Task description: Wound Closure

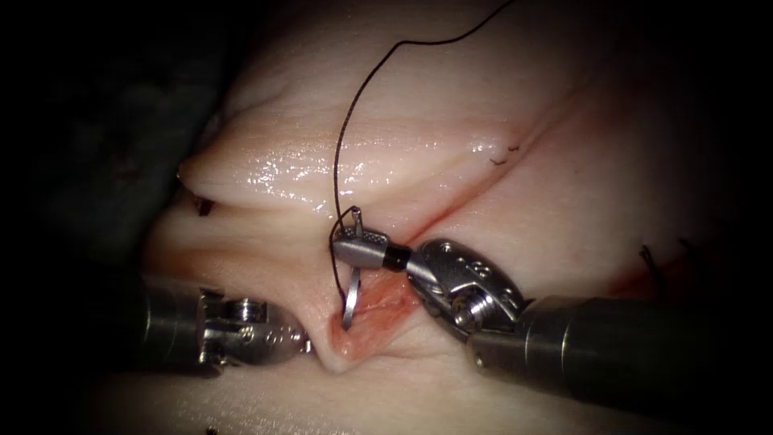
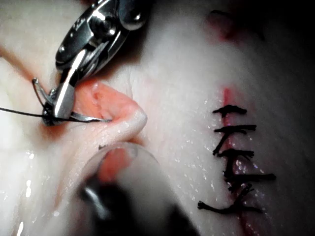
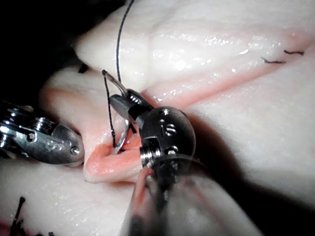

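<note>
My right tool [image 1: 356, 242] comes in from the right, jaws shut on the curved needle [image 1: 352, 294] near its tail end. The needle hangs down from the jaws, and its tip is in the pink flesh at the cut's [image 1: 378, 302] near end. Black thread [image 1: 346, 121] rises from the needle's tail and arcs away over the far tissue [image 1: 338, 161]. From the left, my left tool [image 1: 307, 340] is shut on the raised left lip of the cut [image 1: 338, 354]. The left wrist view shows the needle [image 2: 88, 118] meeting that lip [image 2: 130, 115]. The right wrist view shows both tools [image 3: 120, 101] [image 3: 81, 151] at the lip.
Several finished black stitches [image 2: 236, 147] close a separate cut, with red fluid between them. Short cut thread ends [image 1: 503, 153] lie on the far tissue, and more dark ends [image 1: 648, 258] sit at the right. Dark surroundings [image 1: 97, 121] border the tissue on the left.
</note>
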